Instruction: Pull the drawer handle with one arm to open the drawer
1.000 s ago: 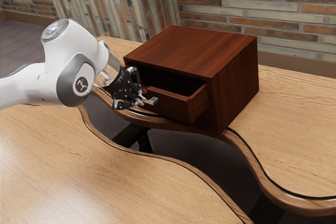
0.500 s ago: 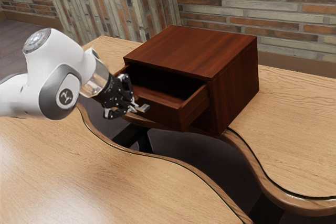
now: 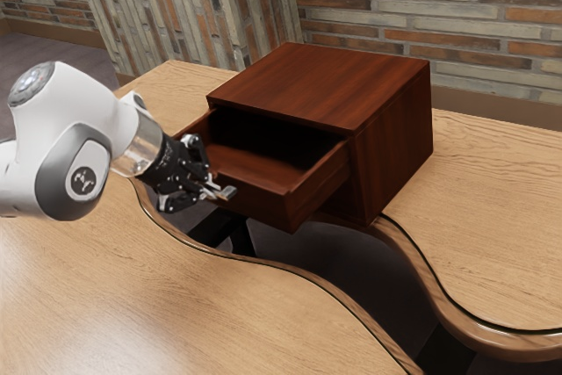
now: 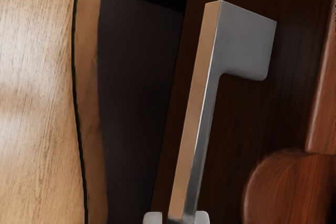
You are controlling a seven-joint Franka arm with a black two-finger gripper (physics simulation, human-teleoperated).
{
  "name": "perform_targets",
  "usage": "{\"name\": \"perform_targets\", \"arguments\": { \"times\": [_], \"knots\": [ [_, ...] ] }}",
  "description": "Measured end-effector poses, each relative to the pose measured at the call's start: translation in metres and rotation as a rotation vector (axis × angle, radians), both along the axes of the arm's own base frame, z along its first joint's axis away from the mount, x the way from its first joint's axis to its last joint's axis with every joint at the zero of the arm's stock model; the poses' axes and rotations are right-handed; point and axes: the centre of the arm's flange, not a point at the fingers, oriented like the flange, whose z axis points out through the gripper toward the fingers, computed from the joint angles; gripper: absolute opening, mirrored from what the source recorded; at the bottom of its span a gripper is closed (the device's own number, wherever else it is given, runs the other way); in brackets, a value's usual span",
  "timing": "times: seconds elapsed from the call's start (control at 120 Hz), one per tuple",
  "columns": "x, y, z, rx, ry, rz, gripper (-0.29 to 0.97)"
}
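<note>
Brown wooden drawer (image 3: pixel 263 169) sticks partway out of its cabinet (image 3: pixel 325 85), toward the exterior view's left, with the black gripper (image 3: pixel 215 191) pinched tight on the silver handle (image 4: pixel 210 103) — pull crooked or too fast and the grip could slide off the smooth metal, leaving the drawer half open.

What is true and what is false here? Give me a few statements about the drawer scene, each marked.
1. The drawer is partly open. True.
2. The gripper is shut on the handle. True.
3. The cabinet stands on the floor. False: it stands on the table.
4. The handle is black. False: it is silver.
5. The arm comes in from the exterior view's right. False: it comes in from that view's left.
</note>
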Motion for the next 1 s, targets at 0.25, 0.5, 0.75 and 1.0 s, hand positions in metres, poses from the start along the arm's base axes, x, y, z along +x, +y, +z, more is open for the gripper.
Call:
{"name": "perform_targets", "arguments": {
  "times": [0.25,0.5,0.75,1.0],
  "knots": [
    [-0.013,0.001,0.0,0.001,-0.005,0.0,-0.11],
    [-0.02,0.006,0.0,-0.003,-0.008,0.008,-0.03],
    [-0.032,0.011,0.028,-0.002,-0.038,0.009,0.19],
    [0.044,0.013,0.135,0.022,0.203,-0.033,0.51]
  ]
}}
